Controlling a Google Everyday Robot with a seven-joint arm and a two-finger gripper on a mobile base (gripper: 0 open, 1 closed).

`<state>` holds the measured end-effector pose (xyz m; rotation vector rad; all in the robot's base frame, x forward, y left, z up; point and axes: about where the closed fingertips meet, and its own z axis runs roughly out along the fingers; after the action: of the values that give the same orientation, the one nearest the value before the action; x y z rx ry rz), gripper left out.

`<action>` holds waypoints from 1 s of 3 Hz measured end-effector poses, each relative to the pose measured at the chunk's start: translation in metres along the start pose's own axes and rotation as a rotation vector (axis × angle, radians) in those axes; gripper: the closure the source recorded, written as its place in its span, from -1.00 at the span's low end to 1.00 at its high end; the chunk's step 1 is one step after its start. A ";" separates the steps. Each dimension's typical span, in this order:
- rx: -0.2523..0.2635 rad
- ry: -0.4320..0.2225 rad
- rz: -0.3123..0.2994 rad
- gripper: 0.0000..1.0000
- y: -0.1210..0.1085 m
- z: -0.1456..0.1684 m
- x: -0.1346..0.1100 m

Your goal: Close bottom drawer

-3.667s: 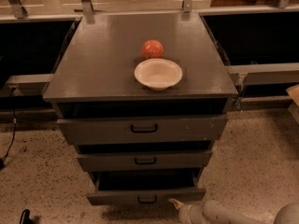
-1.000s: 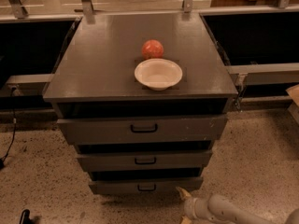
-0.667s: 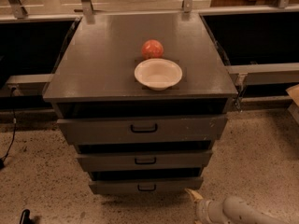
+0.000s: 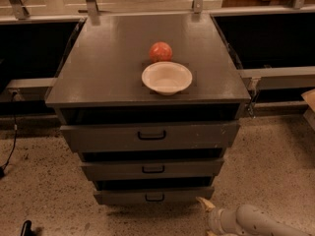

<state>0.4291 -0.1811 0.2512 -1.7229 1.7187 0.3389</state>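
Note:
The bottom drawer (image 4: 153, 195) is the narrowest front of three on the dark grey cabinet, with a small black loop handle (image 4: 154, 197). It sits pushed in, its front almost in line with the drawers above and none of its inside showing. My gripper (image 4: 207, 214) is at the bottom right, just off the drawer's right corner and apart from it. One pale fingertip (image 4: 204, 203) points up toward the drawer; the white arm (image 4: 256, 222) runs off to the lower right.
A white bowl (image 4: 167, 77) and a red-orange ball (image 4: 161, 51) sit on the cabinet top (image 4: 98, 68). The middle drawer (image 4: 152, 168) and top drawer (image 4: 150, 134) are above. Speckled floor (image 4: 44, 191) surrounds the cabinet. A black cable (image 4: 11, 149) hangs at left.
The bottom drawer stood well open 3.7 s ago and is now pushed in. Over the last second my gripper has drawn back to the right, away from the drawer front.

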 end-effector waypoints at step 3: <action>-0.011 0.007 -0.078 -0.62 -0.022 -0.023 -0.012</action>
<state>0.4429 -0.1882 0.2816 -1.7956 1.6518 0.3076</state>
